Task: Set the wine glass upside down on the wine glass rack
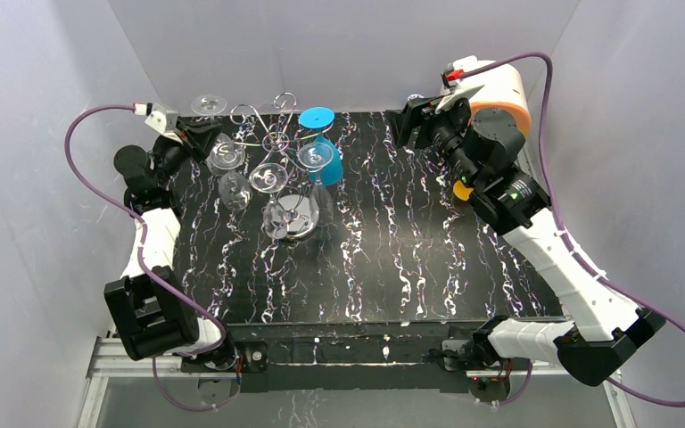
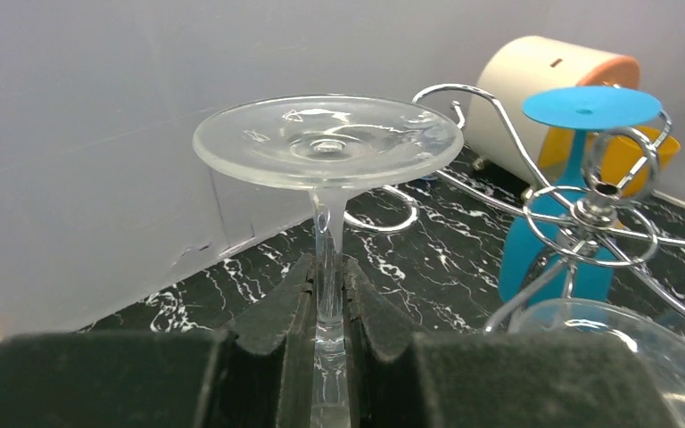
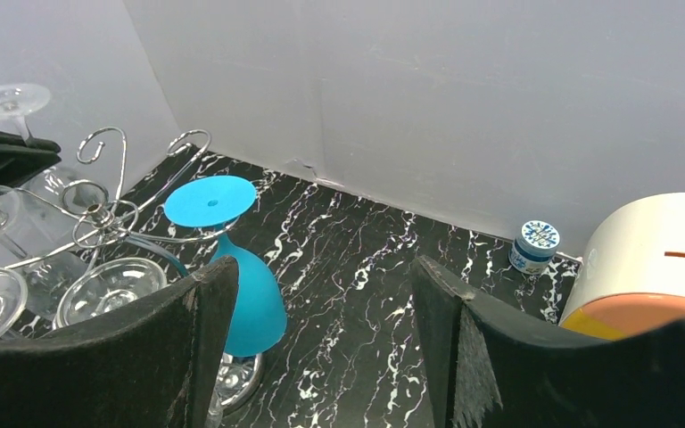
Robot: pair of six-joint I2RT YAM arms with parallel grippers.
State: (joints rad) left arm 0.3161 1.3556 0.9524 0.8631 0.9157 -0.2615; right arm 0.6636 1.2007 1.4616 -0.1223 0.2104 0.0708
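left jaws pinch the stem of a clear wine glass (image 2: pixel 328 143), foot up. Glass sits at 10 o'clock of the rack (image 1: pixel 276 143) post, just beside a scroll arm; touching or not, cannot tell. Rack stands at 11 o'clock on the black marbled tabletop (image 1: pixel 392 259), with clear glasses (image 1: pixel 268 177) hanging upside down and a blue glass (image 1: pixel 325 165) upside down at its 3 o'clock. right jaws spread wide, empty, at 1 o'clock, near a white-orange roll (image 1: pixel 498 89).

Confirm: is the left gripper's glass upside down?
Upside down: the wine glass has its foot on top, stem clamped in the left gripper.
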